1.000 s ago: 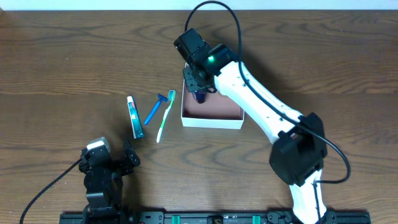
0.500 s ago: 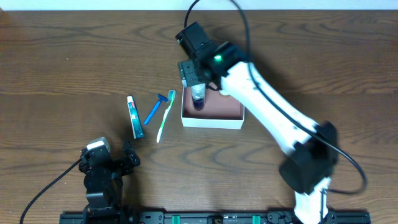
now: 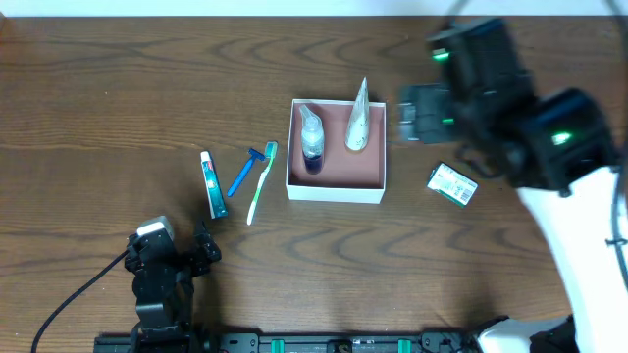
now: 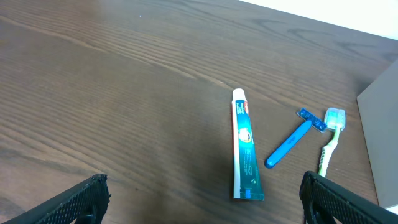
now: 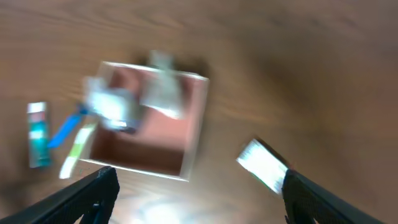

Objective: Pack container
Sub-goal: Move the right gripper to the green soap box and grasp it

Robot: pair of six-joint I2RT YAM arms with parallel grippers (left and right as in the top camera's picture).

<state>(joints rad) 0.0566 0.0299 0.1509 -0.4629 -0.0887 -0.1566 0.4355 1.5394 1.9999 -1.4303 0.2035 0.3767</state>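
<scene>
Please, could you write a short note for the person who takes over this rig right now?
Left tool: open, empty, low at the front left of the table.
Right tool: open, empty, high, to the right of the box.
Done: a bottle and a white tube stand in the box.
Left: toothpaste, razor and toothbrush lie left of the box, and a small carton lies right of it. Probably all four go in.

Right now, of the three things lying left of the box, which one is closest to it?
The green-and-white toothbrush: its head nearly reaches the left wall of the box. The blue razor lies beyond it, and the toothpaste is farthest out.
</scene>
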